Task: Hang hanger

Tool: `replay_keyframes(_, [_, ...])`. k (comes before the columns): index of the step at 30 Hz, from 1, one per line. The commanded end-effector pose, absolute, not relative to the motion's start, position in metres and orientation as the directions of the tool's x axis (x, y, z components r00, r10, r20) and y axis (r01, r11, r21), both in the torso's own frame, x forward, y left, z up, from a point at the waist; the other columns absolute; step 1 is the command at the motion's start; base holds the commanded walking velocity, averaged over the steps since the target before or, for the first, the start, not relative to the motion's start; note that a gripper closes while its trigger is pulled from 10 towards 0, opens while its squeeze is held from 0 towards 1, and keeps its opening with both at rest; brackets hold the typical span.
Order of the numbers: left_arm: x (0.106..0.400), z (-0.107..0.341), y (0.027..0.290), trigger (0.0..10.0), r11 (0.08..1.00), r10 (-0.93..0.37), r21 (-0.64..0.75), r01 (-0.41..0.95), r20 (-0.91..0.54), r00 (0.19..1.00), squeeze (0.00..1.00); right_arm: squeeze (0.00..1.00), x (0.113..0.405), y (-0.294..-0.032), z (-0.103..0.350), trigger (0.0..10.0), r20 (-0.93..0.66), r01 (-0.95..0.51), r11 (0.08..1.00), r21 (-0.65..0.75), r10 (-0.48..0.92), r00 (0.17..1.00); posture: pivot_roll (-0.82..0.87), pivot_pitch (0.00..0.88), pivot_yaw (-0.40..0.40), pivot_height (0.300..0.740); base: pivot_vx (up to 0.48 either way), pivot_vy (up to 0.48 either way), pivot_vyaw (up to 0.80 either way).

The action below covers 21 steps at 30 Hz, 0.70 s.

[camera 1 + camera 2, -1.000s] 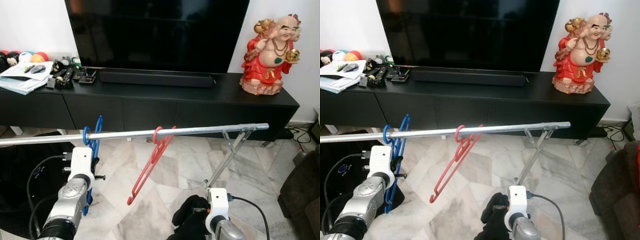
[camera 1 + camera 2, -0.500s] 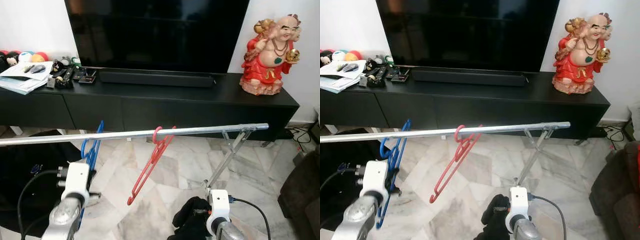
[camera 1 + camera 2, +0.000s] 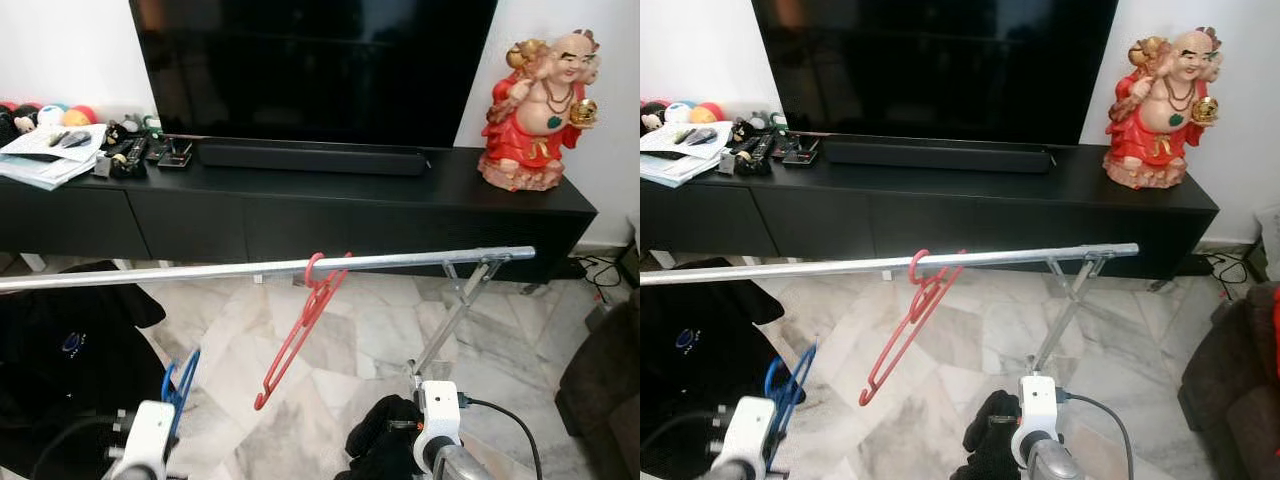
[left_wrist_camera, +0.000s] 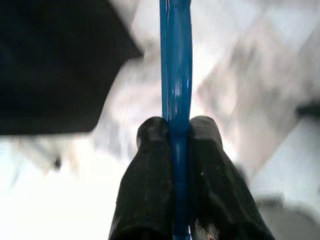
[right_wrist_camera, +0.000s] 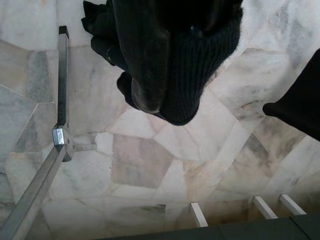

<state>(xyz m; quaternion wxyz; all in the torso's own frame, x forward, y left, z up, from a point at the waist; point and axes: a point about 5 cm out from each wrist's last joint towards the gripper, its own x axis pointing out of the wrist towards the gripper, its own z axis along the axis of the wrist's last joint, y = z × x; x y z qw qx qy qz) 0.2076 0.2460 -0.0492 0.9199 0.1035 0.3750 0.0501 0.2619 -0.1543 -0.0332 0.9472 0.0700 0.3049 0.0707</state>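
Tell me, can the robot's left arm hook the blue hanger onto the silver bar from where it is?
Probably not yet. The left gripper grips the blue hanger in mid-air, well under the silver bar. Nothing blocks the way up, though the red hanger already hangs further along.

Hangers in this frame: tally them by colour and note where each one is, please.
Red hanger: 1, hooked on the metal rail.
Blue hanger: 1, off the rail, clamped in the left gripper in mid-air.
Total: 2 hangers.
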Motion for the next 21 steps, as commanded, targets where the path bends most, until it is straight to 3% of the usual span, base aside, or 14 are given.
replay_keyframes(1, [0.2,-0.056,0.246,10.0,0.968,0.176,0.251,0.01,-0.707,0.685,0.0,0.0,0.264,-0.157,-0.031,10.0,-0.556,-0.081,0.982,0.173,0.165,0.815,0.11,0.0,-0.009,0.74,0.0,0.0,0.0])
replay_keyframes(2, [0.185,-0.066,0.246,10.0,0.965,0.186,0.259,0.026,-0.755,0.628,0.0,0.0,0.264,-0.157,-0.031,10.0,-0.557,-0.078,0.982,0.173,0.163,0.814,0.11,0.0,-0.008,0.74,0.0,0.0,0.0])
replay_keyframes(5, [0.172,-0.075,0.245,10.0,0.969,0.195,0.245,0.009,-0.792,0.578,0.0,0.0,0.264,-0.156,-0.031,10.0,-0.556,-0.077,0.982,0.173,0.162,0.815,0.1,0.0,0.0,0.74,0.0,0.126,0.0])
replay_keyframes(21, [0.161,-0.085,0.231,10.0,0.976,0.172,0.216,0.019,-0.824,0.54,0.0,0.0,0.265,-0.155,-0.03,10.0,-0.547,-0.071,0.982,0.173,0.156,0.823,0.1,0.0,0.012,0.74,0.0,0.48,0.0])
